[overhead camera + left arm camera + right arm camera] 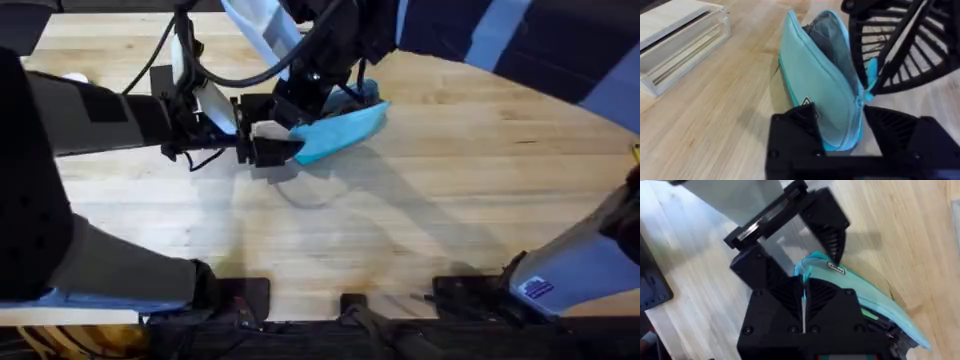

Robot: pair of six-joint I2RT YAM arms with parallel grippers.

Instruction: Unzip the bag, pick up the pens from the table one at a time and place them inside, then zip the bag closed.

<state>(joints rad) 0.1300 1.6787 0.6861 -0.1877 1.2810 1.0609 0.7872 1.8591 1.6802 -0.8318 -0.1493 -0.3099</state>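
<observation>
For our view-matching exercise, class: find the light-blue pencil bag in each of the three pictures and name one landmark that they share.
Overhead: the bag is held upper centre above the table, its left end at both pincers.
Left wrist: the bag fills the centre, its mouth gaping, the left pincer at its near end.
Right wrist: the bag runs from centre to lower right.
Shared landmark: the bag's end at the left pincer.

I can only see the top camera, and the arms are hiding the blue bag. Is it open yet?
Observer: Yes. The left wrist view shows the bag gaping at its far end, with grey lining inside.
Operator: What's the right pincer pinching?
Observer: The right pincer is shut on the teal zipper pull.
Operator: And the left one?
Observer: The left pincer is closing on the bag's closed end, next to a small label.
</observation>
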